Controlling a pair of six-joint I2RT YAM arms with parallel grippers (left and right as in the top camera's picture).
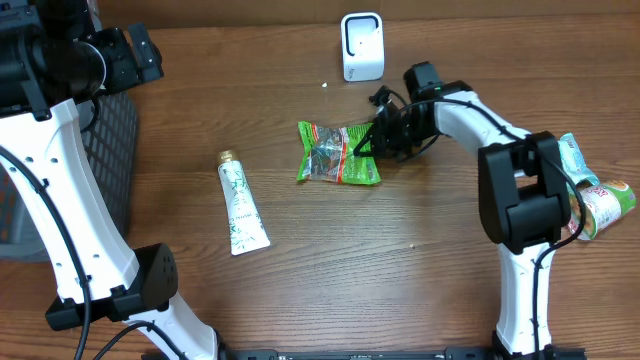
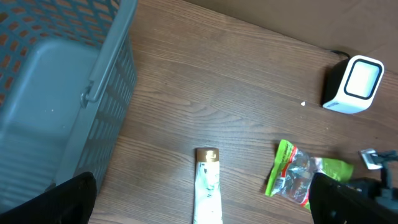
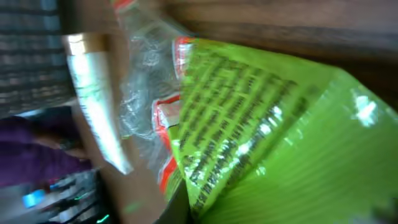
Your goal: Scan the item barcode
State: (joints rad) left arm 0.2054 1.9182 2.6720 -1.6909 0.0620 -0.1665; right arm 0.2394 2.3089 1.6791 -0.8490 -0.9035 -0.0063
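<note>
Pinching the right edge of the green packet (image 1: 338, 154), the right fingers (image 1: 366, 143) are closed on it mid-frame on the wooden table (image 1: 400, 260). The left fingers (image 2: 69, 200) stand wide apart, holding nothing. A grey lattice plastic basket (image 2: 56, 93) fills the upper left. The packet is crinkly and glossy, its small black print blurred. A white tube (image 1: 240, 205) with a gold cap lies left of it, and a boxy white scanner (image 1: 362, 46) stands above.

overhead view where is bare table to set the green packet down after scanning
Widest bare wood: the front stretch between the tube and the right arm's base. Also free: the back strip between basket and scanner. Crowded: around the green packet, where the right claw sits, and the right edge by the cans.
</note>
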